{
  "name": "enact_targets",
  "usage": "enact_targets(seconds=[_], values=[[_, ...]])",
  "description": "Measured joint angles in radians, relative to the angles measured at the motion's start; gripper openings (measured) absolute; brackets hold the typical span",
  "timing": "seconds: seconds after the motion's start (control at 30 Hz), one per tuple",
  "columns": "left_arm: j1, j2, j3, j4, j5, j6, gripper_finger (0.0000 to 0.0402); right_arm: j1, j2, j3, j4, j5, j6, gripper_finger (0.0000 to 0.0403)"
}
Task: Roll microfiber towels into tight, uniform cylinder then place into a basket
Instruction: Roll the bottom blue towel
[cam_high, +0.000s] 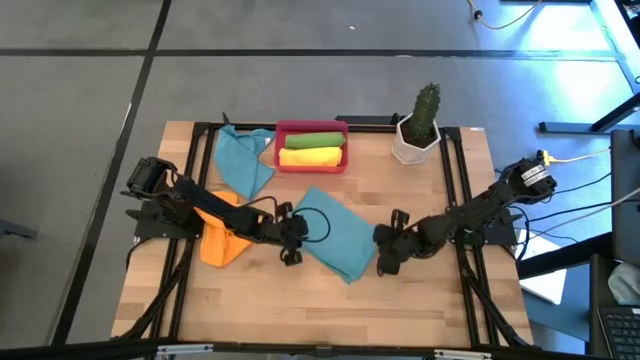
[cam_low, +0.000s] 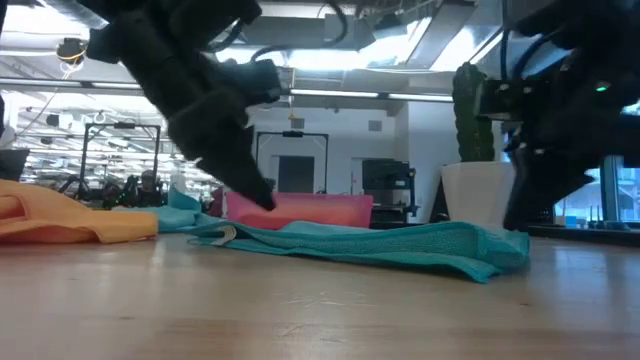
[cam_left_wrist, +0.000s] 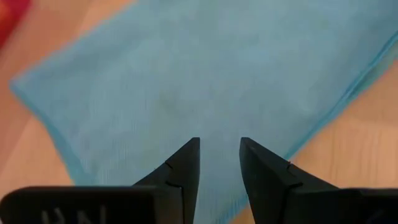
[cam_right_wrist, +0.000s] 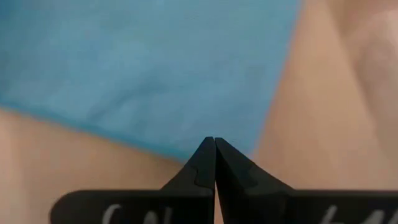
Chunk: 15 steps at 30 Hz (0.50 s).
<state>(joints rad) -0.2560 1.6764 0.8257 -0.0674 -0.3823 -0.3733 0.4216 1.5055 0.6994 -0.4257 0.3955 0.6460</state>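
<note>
A soft teal blue cloth towel (cam_high: 335, 233) lies flat mid-table, ready for rolling. The left gripper (cam_high: 291, 240), fingers apart, moves at one edge. The right gripper (cam_high: 385, 252), fingers together, moves opposite. The red plastic basket (cam_high: 311, 129) already holds two rolls.

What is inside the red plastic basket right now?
The small red plastic basket holds two rolled microfiber towels side by side: a green roll and a yellow roll. Whether anything lies beneath them cannot be seen; the rolls cover the basket's floor.
</note>
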Motion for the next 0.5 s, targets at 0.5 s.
enact_targets(seconds=[0.5], values=[[0.052,0.0,-0.045,-0.136,-0.001,-0.143,0.0105,-0.063,0.063,-0.001,0.032,-0.106,0.035,0.0004]])
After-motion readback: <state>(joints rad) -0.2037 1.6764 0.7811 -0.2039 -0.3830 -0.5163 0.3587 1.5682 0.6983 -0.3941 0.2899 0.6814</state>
